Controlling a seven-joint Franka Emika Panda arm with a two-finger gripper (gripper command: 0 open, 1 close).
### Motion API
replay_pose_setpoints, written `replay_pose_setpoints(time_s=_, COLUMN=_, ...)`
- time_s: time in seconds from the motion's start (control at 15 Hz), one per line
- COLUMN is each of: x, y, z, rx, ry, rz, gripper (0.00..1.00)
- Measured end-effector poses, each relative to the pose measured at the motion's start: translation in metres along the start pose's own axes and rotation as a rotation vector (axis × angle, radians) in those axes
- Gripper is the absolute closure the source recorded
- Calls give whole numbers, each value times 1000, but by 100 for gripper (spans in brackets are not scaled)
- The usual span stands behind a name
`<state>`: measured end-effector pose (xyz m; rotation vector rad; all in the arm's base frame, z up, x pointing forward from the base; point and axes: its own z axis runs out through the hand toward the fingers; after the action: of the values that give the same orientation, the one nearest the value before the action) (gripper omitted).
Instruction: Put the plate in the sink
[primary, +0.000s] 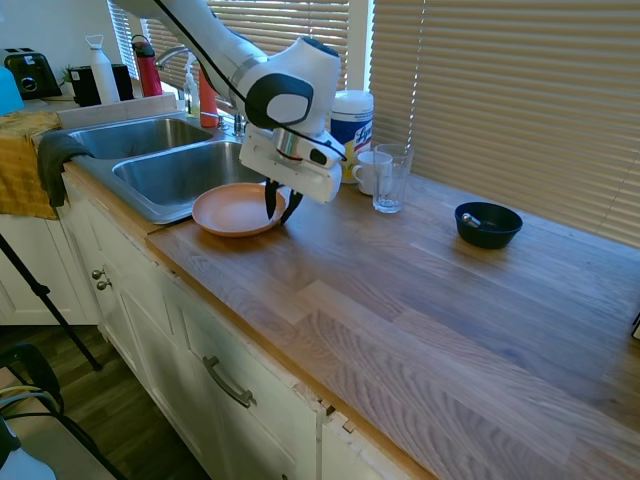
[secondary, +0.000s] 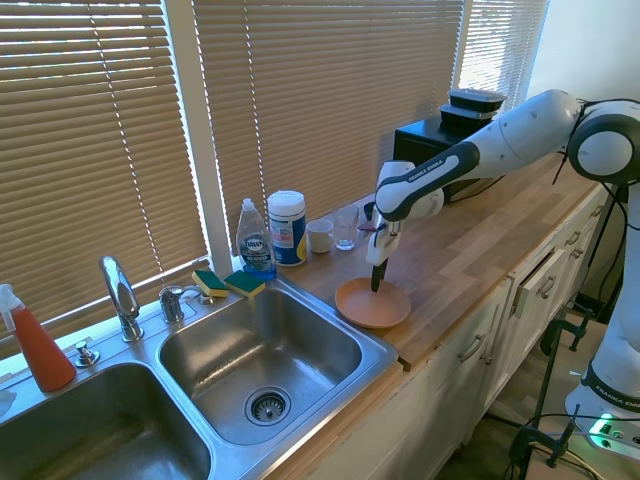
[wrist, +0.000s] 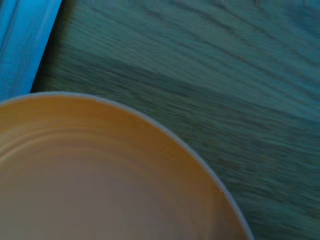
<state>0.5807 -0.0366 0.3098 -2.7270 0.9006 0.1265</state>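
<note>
Peach-orange plate (primary: 232, 210) has its rim between the gripper's open fingers, on the counter (primary: 420, 300) edge beside the sink (primary: 170, 172)

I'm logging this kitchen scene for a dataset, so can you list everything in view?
plate: 1, peach-orange, on countertop at the sink's edge
sink: 1, grey steel, two basins
faucet: 1, chrome, behind sink
sponges: 2, yellow-green, sink rim
soap bottle: 1, clear-blue, by sponges
wipes canister: 1, white-blue, by window
mug: 1, white
glass: 1, clear
bowl: 1, dark, on countertop
spray bottle: 1, orange
towel: 1, yellow
toaster: 1, black
gripper: 1, black fingers, at plate's rim
</note>
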Motion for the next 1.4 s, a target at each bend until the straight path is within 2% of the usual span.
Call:
replay_pose_setpoints(time_s=0.4, x=9, y=7, z=-5, rx=45, ry=-40, rz=-1, gripper=100)
replay_pose_setpoints(time_s=0.8, x=22, y=15, z=-18, rx=138, ry=-106, rz=20, gripper=100)
replay_pose_setpoints(time_s=1.07, x=16, y=-11, z=-47, rx=185, ry=-113, rz=51, gripper=100)
replay_pose_setpoints(time_s=1.27, x=-7, y=-53, z=-69, rx=200, ry=-102, rz=76, gripper=100)
replay_pose_setpoints(time_s=1.4, x=-22, y=-85, z=-77, rx=189, ry=-91, rz=97, gripper=100)
